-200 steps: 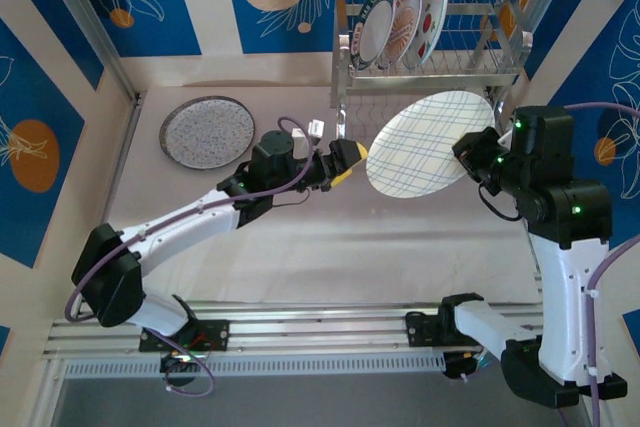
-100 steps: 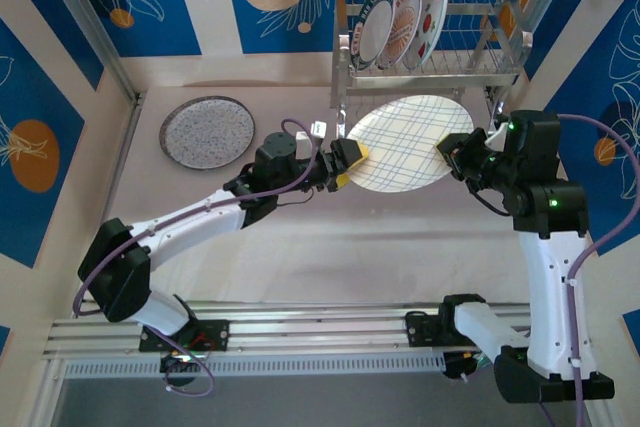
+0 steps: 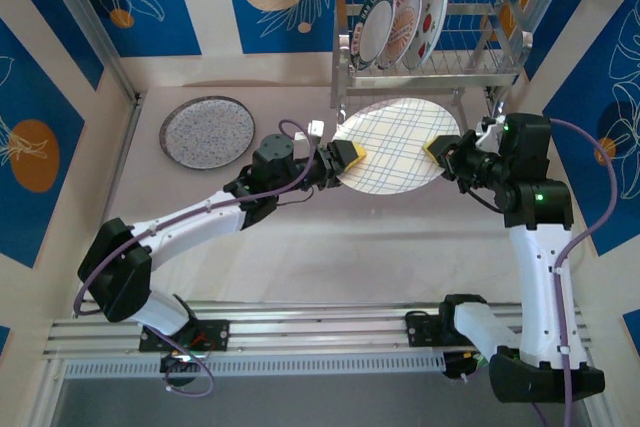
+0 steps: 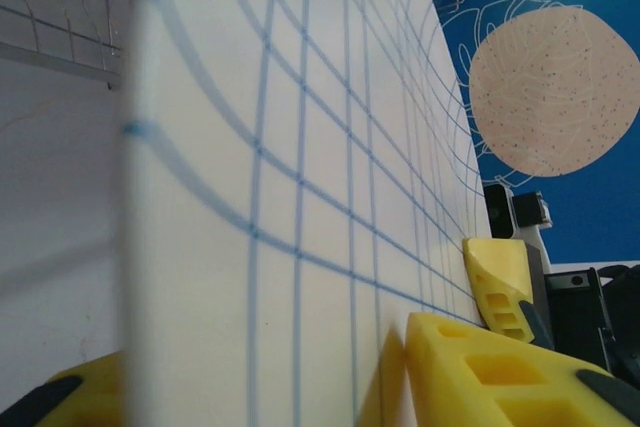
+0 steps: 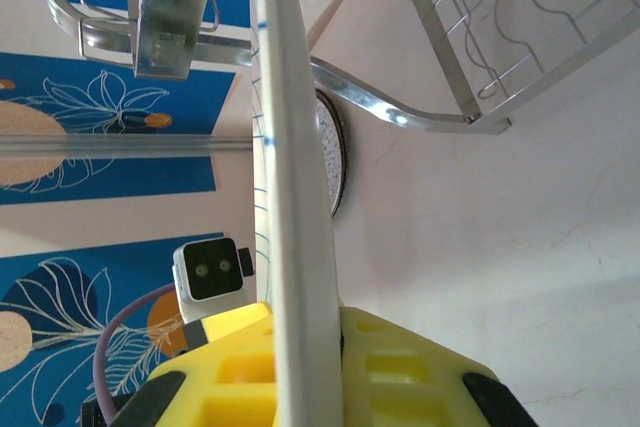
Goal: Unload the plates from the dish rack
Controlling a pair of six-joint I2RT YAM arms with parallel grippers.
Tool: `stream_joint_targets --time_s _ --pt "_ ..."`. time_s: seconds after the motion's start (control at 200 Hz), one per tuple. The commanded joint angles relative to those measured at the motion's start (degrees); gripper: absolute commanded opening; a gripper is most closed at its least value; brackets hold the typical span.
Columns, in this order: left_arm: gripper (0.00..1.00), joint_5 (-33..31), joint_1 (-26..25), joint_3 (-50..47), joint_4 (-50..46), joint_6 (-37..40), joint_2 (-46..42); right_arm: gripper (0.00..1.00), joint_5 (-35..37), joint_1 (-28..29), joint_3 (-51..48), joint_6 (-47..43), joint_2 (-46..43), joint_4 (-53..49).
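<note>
Top view: the grid plate (image 3: 392,142) is in the air before the rack (image 3: 480,67), left gripper (image 3: 349,154) at its left rim, right gripper (image 3: 437,147) at its right rim; three plates (image 3: 400,22) stand in the rack; left wrist: fingers (image 4: 480,367) straddle the rim; whether they press, I cannot tell; right wrist: pads (image 5: 400,367) clamp the rim.

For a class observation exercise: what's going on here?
Two robot arms are unloading plates from a dish rack. The right gripper is clamped on one edge of a grid-lined plate, held in the air; the left gripper straddles the opposite edge, grip unclear. A speckled plate lies on the table; three plates stand in the rack.
</note>
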Motion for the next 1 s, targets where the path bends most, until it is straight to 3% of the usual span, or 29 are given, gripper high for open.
stream_joint_targets --time_s 0.0,0.385,0.675,0.995 --pt "0.42 -0.31 0.38 -0.70 1.84 -0.39 -0.55 0.00 -6.25 -0.50 -1.08 0.43 -1.45 5.16" --pt "0.18 -0.36 1.22 -1.35 2.34 -1.10 -1.64 0.00 -7.31 -1.20 -3.82 -0.67 -2.12 4.29" --pt "0.08 -0.23 2.93 -4.47 4.13 -2.26 -4.66 0.39 -3.97 -0.33 -0.86 -5.92 -1.07 -1.80" --pt "0.07 0.34 6.99 -7.45 4.01 -3.87 -9.11 0.49 1.55 4.24 3.08 -9.79 0.77 -5.61"
